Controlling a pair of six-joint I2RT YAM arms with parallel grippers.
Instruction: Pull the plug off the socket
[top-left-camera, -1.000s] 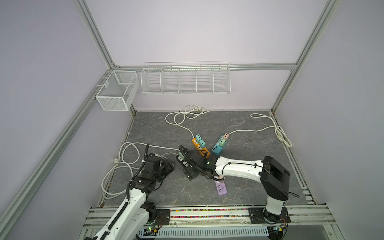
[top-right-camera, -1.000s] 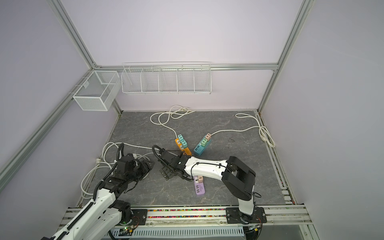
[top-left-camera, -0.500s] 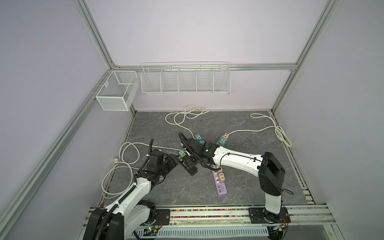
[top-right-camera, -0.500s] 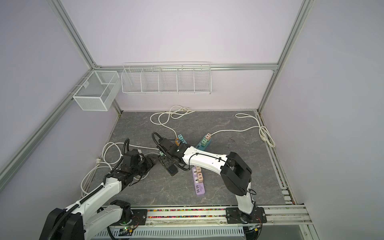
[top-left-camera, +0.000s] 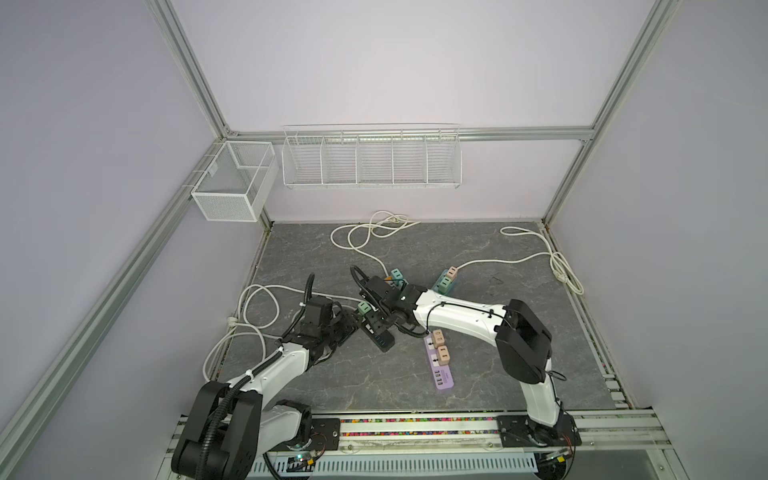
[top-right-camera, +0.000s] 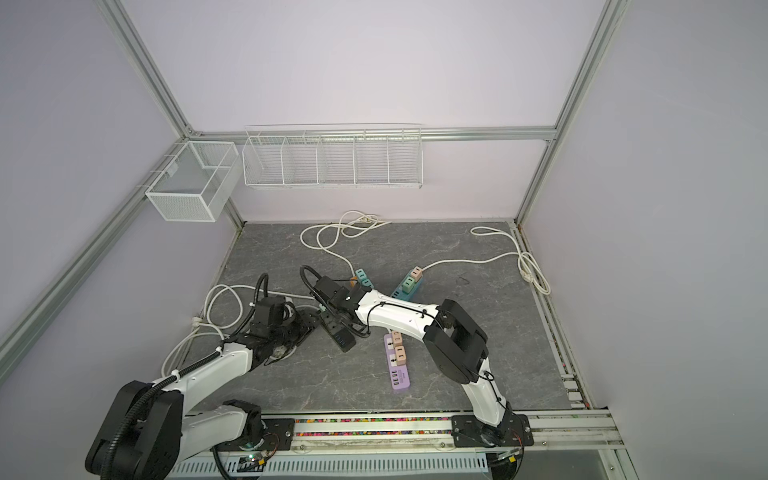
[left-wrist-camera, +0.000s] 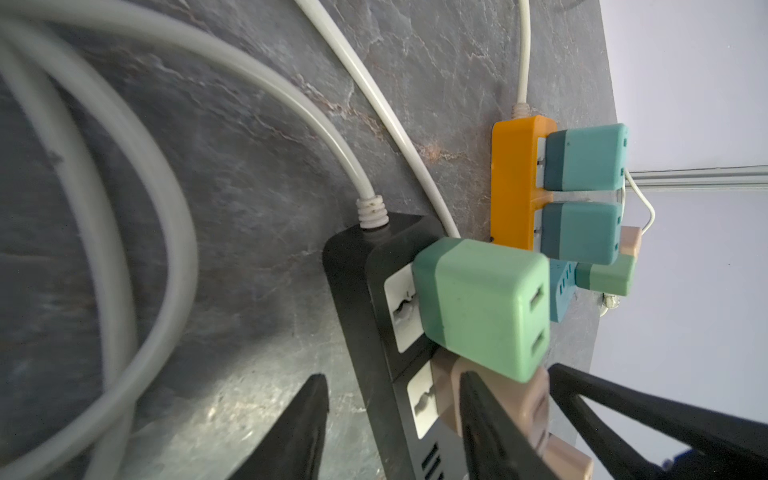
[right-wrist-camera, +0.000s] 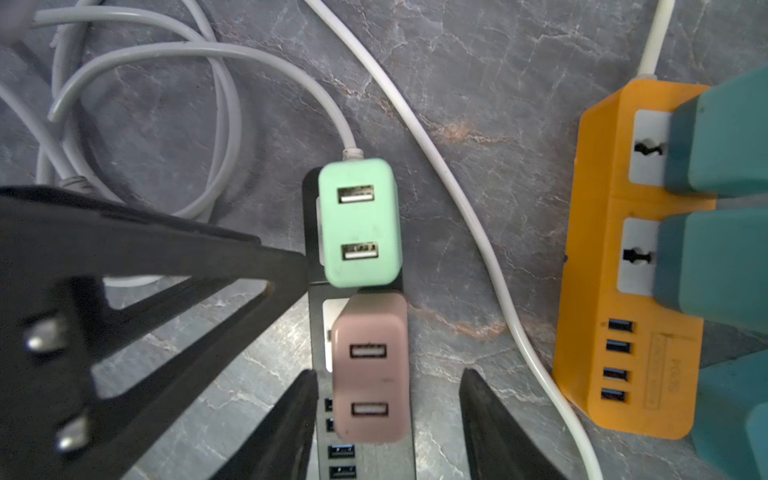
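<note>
My right gripper (right-wrist-camera: 386, 374) straddles the pink plug (right-wrist-camera: 370, 370), jaws apart with a gap on either side, so it grips nothing. That plug sits seated in the black power strip (top-left-camera: 379, 337), just beside a mint-green plug (right-wrist-camera: 359, 222). My left gripper (left-wrist-camera: 390, 376) is part-open astride the strip, one finger at its side by the green plug.

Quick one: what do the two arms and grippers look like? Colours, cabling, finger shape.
Both the left arm and right arm have white links with bulky black joint housings. A black corrugated hose, cable-tied, runs along the left; a thin black cable along the right. The left gripper and right gripper are black; fingers are tapered wedges.
</note>
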